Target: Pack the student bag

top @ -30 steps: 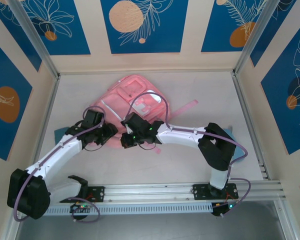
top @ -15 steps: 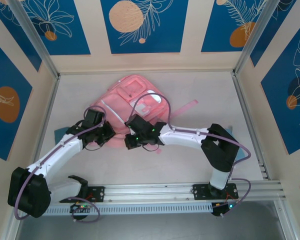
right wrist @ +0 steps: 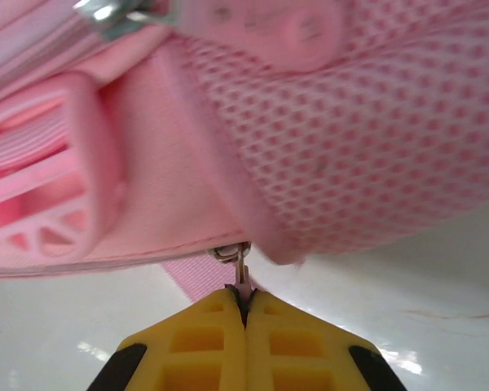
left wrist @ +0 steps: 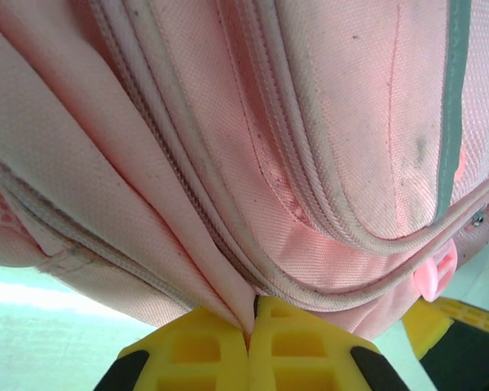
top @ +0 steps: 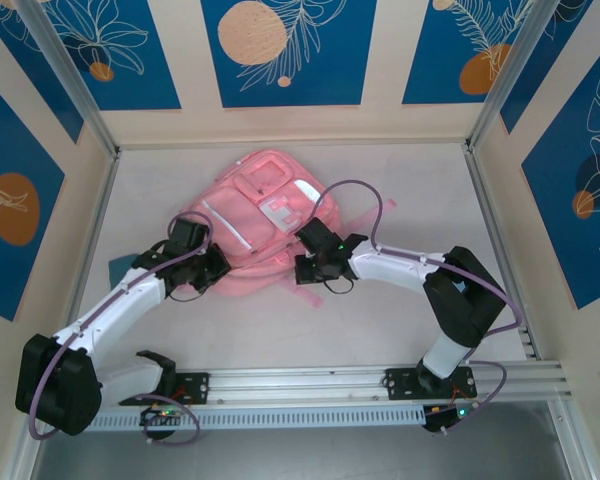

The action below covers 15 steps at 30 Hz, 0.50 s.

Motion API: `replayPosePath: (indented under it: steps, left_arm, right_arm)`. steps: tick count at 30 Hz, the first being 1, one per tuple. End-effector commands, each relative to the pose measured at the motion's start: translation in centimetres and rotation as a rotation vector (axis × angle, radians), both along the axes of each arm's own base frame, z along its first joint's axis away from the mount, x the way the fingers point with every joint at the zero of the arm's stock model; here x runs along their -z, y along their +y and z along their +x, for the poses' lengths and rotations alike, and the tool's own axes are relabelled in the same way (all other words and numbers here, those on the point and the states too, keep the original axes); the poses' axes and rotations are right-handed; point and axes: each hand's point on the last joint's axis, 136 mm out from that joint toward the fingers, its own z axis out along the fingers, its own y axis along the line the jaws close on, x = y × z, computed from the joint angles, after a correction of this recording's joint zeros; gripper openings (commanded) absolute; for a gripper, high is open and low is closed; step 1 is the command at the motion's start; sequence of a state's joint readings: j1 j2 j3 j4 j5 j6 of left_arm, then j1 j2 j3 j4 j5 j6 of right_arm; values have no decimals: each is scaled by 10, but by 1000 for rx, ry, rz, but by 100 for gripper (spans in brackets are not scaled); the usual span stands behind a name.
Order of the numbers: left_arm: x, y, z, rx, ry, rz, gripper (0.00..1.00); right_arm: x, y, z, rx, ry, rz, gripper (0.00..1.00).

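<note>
My left claw [left wrist: 248,326] pinches a fold of the bag [top: 260,205], my right claw [right wrist: 243,305] pinches the zip pull [right wrist: 240,273]: unzipping, I judge, so next I let go with both claws.

1 overhead view from behind; 2 wrist close-ups; shared: student bag [top: 265,215]

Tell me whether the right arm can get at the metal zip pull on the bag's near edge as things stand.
Most likely yes: the right hand is shut on what looks like that zip pull at the student bag's mesh edge, with nothing between them.
</note>
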<state>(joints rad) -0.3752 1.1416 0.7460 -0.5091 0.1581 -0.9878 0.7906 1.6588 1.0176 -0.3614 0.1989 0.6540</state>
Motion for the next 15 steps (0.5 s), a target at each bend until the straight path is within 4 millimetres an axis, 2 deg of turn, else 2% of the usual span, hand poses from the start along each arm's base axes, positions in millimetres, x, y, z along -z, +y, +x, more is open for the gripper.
replayPosePath:
  steps: [1, 7, 10, 15]
  left_arm:
    - [-17, -5, 1, 74, -19, 2, 0]
    - [-23, -13, 1, 135, -22, -15, 0]
    - [-31, -31, -1, 238, -59, -45, 0]
    - [-56, -65, -10, 444, -132, -2, 34]
  right_arm:
    - [-6, -28, 12, 89, -24, -70, 0]
    - [-4, -48, 22, 183, 12, -95, 0]
    - [-6, -52, 24, 180, 15, -84, 0]
    - [-14, -66, 26, 109, -38, -69, 0]
